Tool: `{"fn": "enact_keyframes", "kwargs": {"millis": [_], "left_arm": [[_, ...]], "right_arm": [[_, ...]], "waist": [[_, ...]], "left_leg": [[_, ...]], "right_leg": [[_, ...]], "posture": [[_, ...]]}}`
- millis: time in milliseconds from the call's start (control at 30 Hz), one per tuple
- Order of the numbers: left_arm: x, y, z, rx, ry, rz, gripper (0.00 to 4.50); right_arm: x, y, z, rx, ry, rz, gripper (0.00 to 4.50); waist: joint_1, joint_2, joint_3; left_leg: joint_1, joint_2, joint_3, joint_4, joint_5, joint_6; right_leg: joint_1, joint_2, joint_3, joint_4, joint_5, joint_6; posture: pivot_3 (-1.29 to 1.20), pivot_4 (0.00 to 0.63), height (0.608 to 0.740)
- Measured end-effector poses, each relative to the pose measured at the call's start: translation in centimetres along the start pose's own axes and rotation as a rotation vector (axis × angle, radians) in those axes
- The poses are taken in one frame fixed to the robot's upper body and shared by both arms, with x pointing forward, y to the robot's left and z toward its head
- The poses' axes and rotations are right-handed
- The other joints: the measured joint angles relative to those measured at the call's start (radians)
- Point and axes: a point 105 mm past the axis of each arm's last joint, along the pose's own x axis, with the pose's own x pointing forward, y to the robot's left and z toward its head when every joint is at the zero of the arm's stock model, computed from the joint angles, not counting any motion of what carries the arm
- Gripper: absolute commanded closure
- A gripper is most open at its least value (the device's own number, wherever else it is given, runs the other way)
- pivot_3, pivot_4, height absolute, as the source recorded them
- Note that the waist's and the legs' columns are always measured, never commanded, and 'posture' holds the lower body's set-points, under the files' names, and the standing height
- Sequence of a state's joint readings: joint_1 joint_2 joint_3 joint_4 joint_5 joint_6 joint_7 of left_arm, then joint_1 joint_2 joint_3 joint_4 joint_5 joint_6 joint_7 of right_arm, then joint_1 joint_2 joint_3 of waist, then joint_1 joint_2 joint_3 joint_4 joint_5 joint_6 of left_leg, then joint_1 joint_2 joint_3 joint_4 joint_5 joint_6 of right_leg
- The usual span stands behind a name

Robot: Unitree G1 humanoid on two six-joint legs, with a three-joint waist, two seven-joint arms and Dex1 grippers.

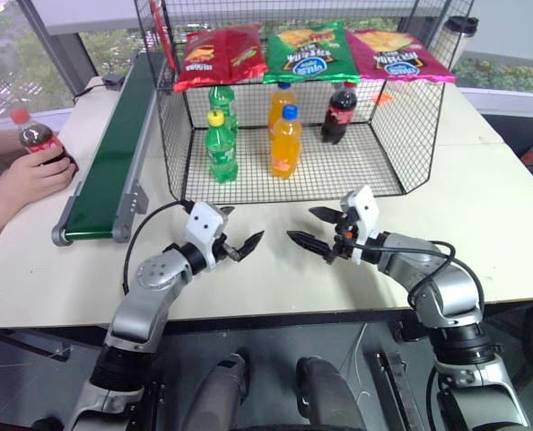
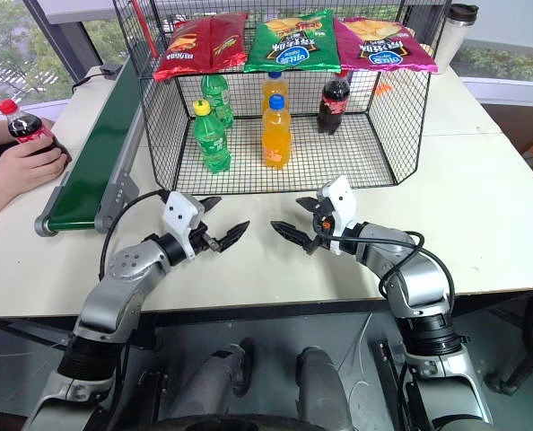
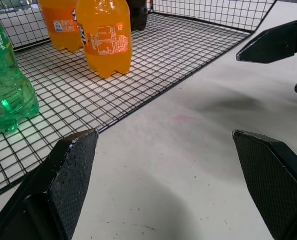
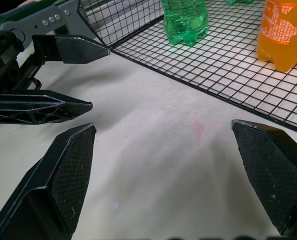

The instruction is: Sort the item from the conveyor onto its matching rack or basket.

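A pale bench (image 1: 482,206) by a window carries everything here. The cola bottle (image 1: 35,136), red-capped and red-labelled, is off the bench's far-left edge in a person's hand (image 1: 35,176), which wraps its lower half; it is tilted, cap to the left, well apart from both sets of fingers and to the left of the conveyor (image 1: 114,153), on the far side of the belt from them. The dark-green belt runs away from the left gripper (image 1: 240,235) along the cage's left side. The black wire cage (image 1: 401,135) sits just beyond both grippers, holding two green bottles (image 1: 220,148), two orange-drink bottles (image 1: 285,142) and another cola bottle (image 1: 338,112) on its mesh floor, with three snack bags (image 1: 310,52) on its top shelf.

The left gripper's fingers (image 3: 71,175) stand wide apart with nothing between them, over bare bench. The right gripper (image 1: 316,229) likewise has its fingers (image 4: 71,170) spread and empty, tips facing the left gripper's.

The head views show the hand-held bottle and the belt; the left wrist view shows the mesh floor's near edge with an orange and a green bottle close up, and the right wrist view shows the left gripper's fingers and the conveyor's grey end frame (image 4: 48,20).
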State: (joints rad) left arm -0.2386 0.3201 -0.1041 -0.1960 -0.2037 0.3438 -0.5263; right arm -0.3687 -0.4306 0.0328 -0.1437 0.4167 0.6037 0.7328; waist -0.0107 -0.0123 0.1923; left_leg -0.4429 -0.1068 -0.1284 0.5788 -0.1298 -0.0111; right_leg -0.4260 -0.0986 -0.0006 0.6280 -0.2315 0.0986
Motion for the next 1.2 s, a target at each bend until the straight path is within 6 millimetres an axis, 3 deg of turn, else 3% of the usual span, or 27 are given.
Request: {"fn": "enact_keyframes", "kwargs": {"millis": [467, 600, 900, 1067, 1200], "left_arm": [[0.0, 0.0, 0.2, 0.004, -0.007, 0.006, 0.0], [-0.2, 0.9, 1.2, 0.001, -0.06, 0.067, 0.0], [-3.1, 3.6, 4.8, -0.051, -0.178, 0.244, 0.0], [-5.8, 5.0, 4.5, -0.139, -0.174, 0.351, 0.0], [-6.9, 5.4, 4.3, -0.162, -0.168, 0.387, 0.0]], "right_arm": [[0.0, 0.1, 0.0, -0.001, 0.0, 0.009, 0.05], [0.3, 0.2, 1.1, -0.003, -0.028, 0.031, 0.05], [0.5, 1.2, 3.2, -0.009, -0.051, 0.116, 0.05], [0.5, 2.9, 5.0, -0.04, -0.076, 0.219, 0.05], [0.6, 3.5, 5.7, -0.049, -0.084, 0.254, 0.05]], "waist": [[0.0, 0.0, 0.0], [0.0, 0.0, 0.0], [-0.002, 0.0, 0.0], [-0.001, 0.0, 0.0], [0.003, 0.0, 0.0]], "left_leg": [[0.0, 0.0, 0.0, 0.0, 0.0, 0.0], [0.0, 0.0, 0.0, 0.0, 0.0, 0.0], [0.0, 0.0, 0.0, -0.001, 0.0, 0.0], [0.0, 0.0, -0.001, -0.001, 0.0, 0.0], [0.0, 0.0, -0.001, -0.001, 0.0, 0.0]], "right_leg": [[0.0, 0.0, 0.0, 0.0, 0.0, 0.0], [0.0, 0.0, 0.0, 0.0, 0.0, 0.0], [-0.001, 0.0, 0.0, 0.0, 0.0, 0.0], [0.0, 0.0, -0.001, 0.0, 0.0, 0.001], [0.0, 0.0, -0.001, -0.001, 0.0, 0.001]], "posture": [[0.0, 0.15, 0.738], [0.0, 0.15, 0.738], [0.0, 0.15, 0.738], [0.0, 0.15, 0.738], [0.0, 0.15, 0.738]]}}
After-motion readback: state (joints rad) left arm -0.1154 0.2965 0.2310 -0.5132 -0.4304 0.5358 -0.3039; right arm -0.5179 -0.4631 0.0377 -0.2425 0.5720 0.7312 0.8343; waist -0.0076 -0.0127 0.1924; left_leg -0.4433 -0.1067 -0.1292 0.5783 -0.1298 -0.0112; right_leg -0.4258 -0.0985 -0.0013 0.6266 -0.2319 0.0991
